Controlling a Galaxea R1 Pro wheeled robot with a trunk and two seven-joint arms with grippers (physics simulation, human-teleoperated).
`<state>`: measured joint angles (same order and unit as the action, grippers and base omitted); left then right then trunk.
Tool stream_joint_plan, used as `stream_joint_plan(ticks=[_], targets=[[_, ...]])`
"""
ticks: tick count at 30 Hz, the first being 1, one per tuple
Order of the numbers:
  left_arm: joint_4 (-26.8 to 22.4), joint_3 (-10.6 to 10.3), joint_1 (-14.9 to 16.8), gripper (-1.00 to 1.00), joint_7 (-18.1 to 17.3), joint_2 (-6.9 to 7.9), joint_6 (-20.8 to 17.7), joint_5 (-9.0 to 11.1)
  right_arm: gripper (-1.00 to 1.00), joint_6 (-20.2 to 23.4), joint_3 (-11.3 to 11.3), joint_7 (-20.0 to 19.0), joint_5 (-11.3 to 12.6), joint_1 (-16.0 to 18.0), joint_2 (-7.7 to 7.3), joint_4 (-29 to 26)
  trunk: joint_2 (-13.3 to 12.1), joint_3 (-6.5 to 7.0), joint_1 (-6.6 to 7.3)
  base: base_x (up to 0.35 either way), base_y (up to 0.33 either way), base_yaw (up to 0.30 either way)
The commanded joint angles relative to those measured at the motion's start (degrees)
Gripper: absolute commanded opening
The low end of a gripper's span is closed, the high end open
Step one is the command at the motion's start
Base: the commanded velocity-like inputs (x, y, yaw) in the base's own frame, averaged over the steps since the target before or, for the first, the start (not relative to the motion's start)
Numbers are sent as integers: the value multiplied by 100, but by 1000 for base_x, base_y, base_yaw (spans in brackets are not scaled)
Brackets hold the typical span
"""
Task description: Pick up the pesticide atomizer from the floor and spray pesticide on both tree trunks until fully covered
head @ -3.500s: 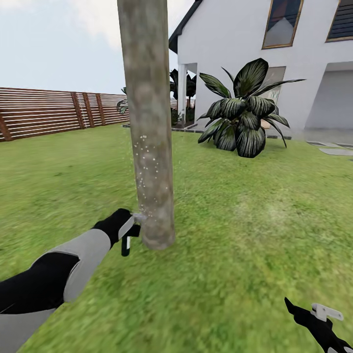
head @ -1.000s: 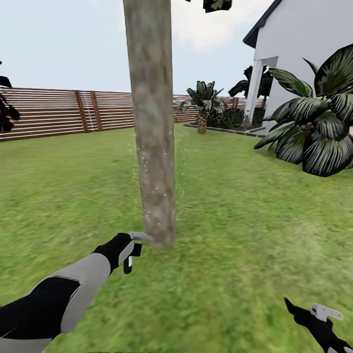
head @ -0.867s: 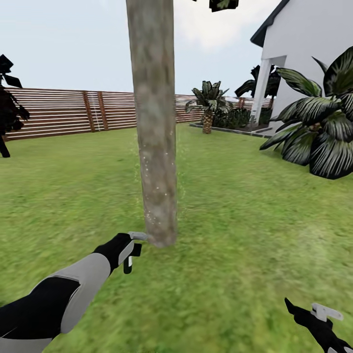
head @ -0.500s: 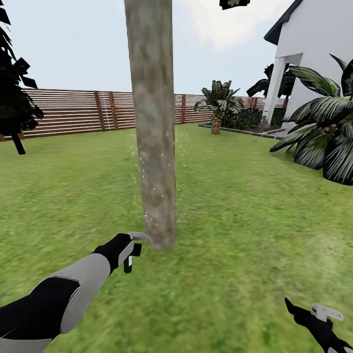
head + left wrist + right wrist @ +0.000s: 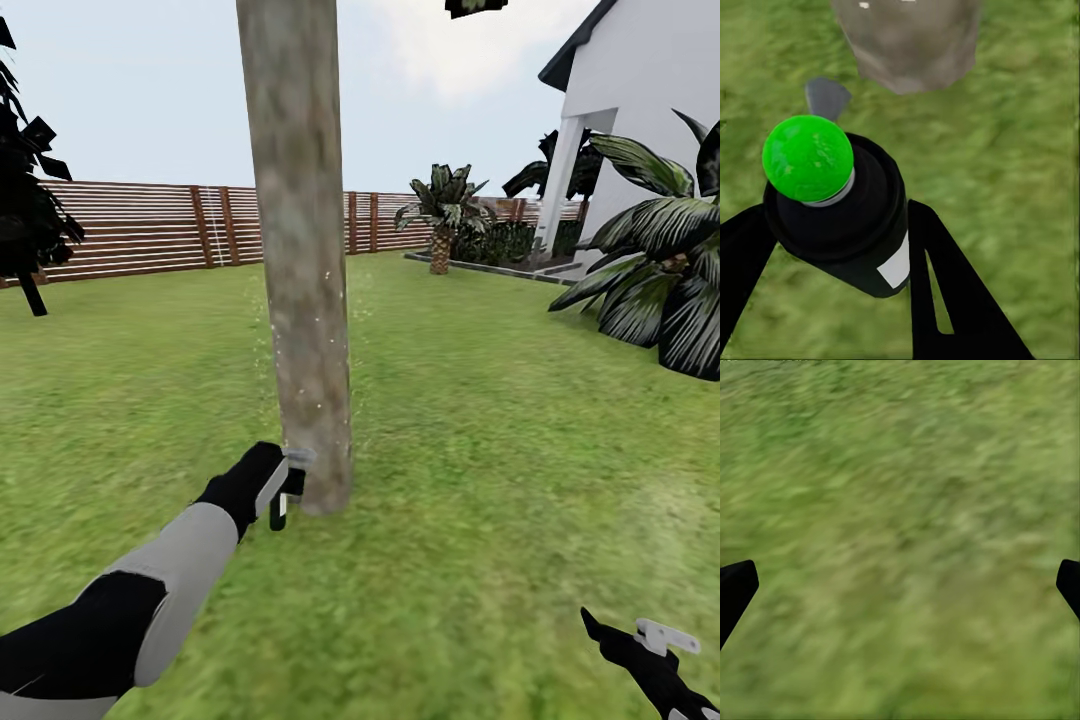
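Left fingers (image 5: 832, 247): clenched on the pesticide atomizer (image 5: 844, 217), one dark finger seen on each side of its black body in the left wrist view.
Pesticide atomizer: held low at the foot of the trunk; black body with a white label and a round green cap (image 5: 808, 157) is recorded in the left wrist view. In the head view it (image 5: 284, 492) is seen just beside the bark, with a grey part at its top reaching the trunk; actual contact cannot be told.
Left arm (image 5: 160, 580): extended forward and downward from the lower left, grey forearm, black wrist.
Tree trunk (image 5: 297, 260): thick, upright, mottled grey-brown; pale specks are noted on its lower half and in the air at its sides.
Right fingers (image 5: 900, 585): released, the two black tips set wide apart at the edges of the right wrist view, over grass (image 5: 900, 510) with nothing between them.
Right gripper (image 5: 650, 655): low at the lower right of the head view, well apart from the trunk.
Floor (image 5: 480, 480): short green lawn.
Surroundings: brown slat fence (image 5: 140, 228) behind; white house (image 5: 650, 90) and broad striped-leaf plant (image 5: 660, 270) at the right; dark narrow tree (image 5: 25, 190) at the left.
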<state>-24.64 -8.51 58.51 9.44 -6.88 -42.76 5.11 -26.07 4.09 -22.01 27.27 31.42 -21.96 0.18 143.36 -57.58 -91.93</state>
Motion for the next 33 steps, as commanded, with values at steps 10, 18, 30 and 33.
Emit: stream_joint_plan(ticks=[10,18,30,33], targets=[[-741,-37,269,-100,41,-49,-1304,60,100,-8,40,-51,16,4,-1,9,1,-7,0,0,0,0],[-1229,-37,484,-100,49,-59,-1382,58,100,-8,40,-52,16,4,-1,9,1,-7,0,0,0,0],[-1424,-37,1408,-100,49,-68,-1398,59,100,-9,40,-50,16,4,-1,7,1,-7,0,-49,0,0],[-1400,-37,1728,-100,49,-74,-1401,68,100,-10,40,-49,16,4,-1,9,1,-7,0,0,0,0]])
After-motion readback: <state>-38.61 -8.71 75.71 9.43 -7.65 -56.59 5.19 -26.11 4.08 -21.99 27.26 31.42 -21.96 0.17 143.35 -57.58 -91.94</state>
